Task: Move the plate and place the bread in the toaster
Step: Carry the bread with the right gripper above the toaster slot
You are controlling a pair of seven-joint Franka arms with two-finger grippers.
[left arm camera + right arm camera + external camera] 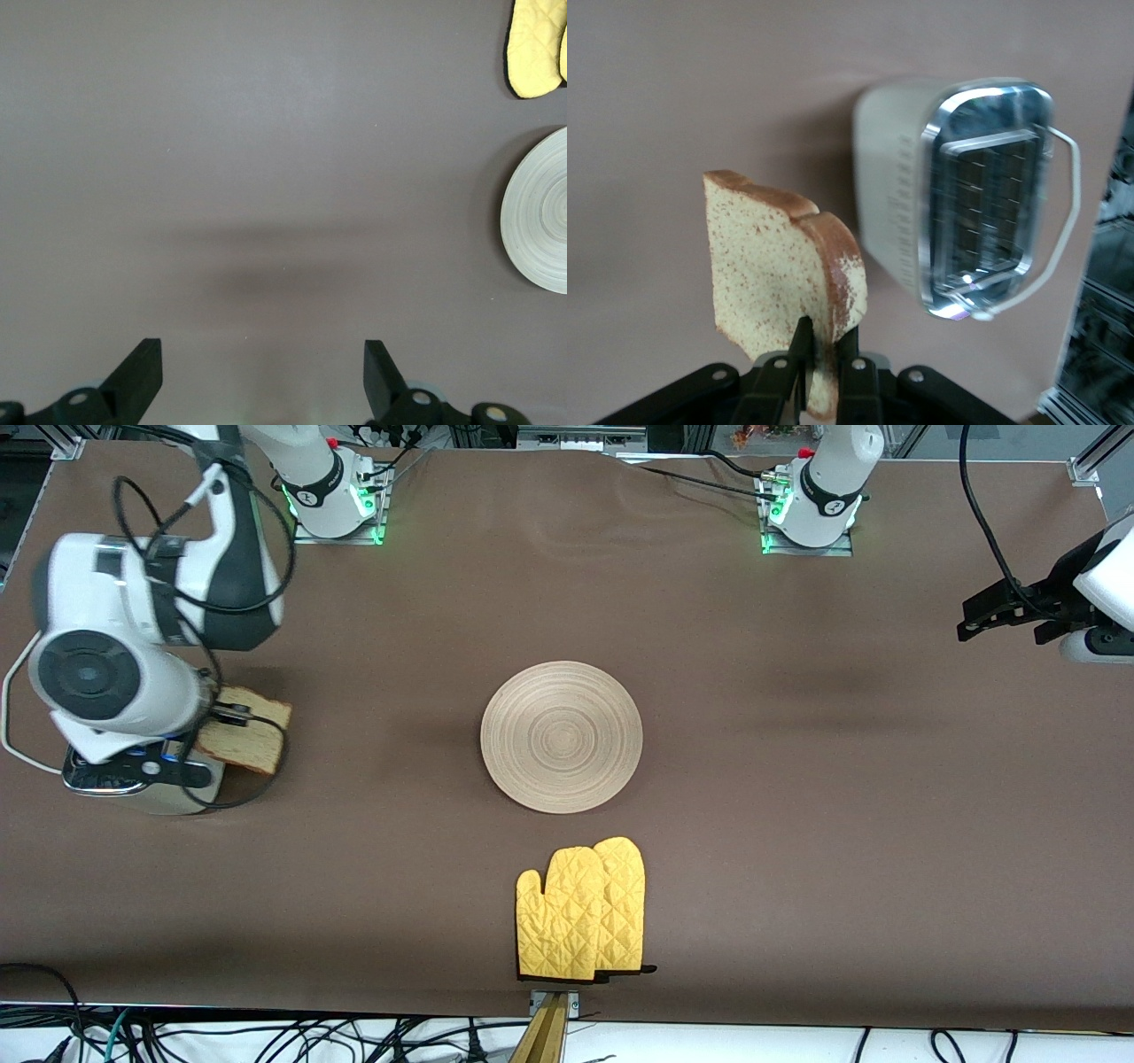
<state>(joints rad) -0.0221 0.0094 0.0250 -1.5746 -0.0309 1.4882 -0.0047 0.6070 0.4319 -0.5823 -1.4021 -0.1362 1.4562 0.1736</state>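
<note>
One round plate (562,737), one slice of bread (248,733), one toaster (957,199) with two slots, and two yellow oven mitts (580,911) lying overlapped. Two robot arms, each with one hand.

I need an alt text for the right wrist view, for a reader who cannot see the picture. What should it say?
The right gripper holds a slice of bread by its edge, fingers closed on the crust, in the air over the brown table. Beside the bread stands the cream toaster, its chrome top and slots facing the camera.
</note>
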